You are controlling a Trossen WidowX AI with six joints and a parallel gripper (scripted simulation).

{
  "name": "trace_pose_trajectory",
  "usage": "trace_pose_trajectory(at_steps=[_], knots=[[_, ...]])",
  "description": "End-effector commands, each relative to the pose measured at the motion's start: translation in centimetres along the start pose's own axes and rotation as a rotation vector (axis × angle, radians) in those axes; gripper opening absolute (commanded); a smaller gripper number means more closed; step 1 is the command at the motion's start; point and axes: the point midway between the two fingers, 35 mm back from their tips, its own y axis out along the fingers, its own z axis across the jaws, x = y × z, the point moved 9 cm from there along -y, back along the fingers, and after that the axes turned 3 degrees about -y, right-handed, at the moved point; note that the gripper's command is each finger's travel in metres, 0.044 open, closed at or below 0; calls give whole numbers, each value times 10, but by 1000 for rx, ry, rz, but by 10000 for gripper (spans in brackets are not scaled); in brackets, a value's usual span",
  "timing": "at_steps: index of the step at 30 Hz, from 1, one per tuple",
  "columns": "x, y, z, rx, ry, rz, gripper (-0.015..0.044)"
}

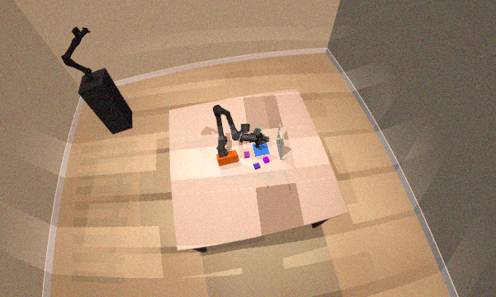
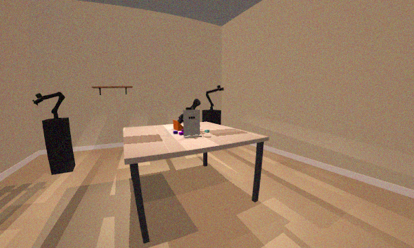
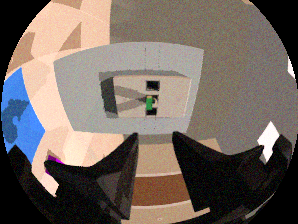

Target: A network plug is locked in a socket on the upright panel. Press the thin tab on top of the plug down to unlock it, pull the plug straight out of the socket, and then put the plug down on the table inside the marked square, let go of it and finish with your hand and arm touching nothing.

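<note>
The grey upright panel (image 1: 281,151) (image 2: 191,127) (image 3: 77,95) stands on the table. In the wrist view its pale socket block (image 3: 172,97) has dark openings one above another. The small green plug (image 3: 149,103) sits at a lower opening; whether its tab is pressed is too small to tell. My gripper (image 1: 268,139) (image 3: 156,136) is part-way open, with a gap and nothing between its fingers. It is in front of the panel, clear of the plug, pointing at it. The blue marked square (image 1: 261,150) (image 3: 30,122) lies on the table below the gripper, with nothing on it but shadow.
Two magenta-purple blocks (image 1: 247,154) (image 1: 266,159) and a violet block (image 1: 257,166) lie near the square. A teal block (image 2: 207,131) lies beyond the gripper. My arm stands on the orange base (image 1: 228,158).
</note>
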Motion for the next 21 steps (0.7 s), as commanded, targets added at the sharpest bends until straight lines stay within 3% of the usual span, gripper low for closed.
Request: trace_pose_trajectory(at_steps=[1, 21], knots=[[1, 10, 1, -3, 4, 4, 156], [9, 36, 0, -4, 4, 3, 156]])
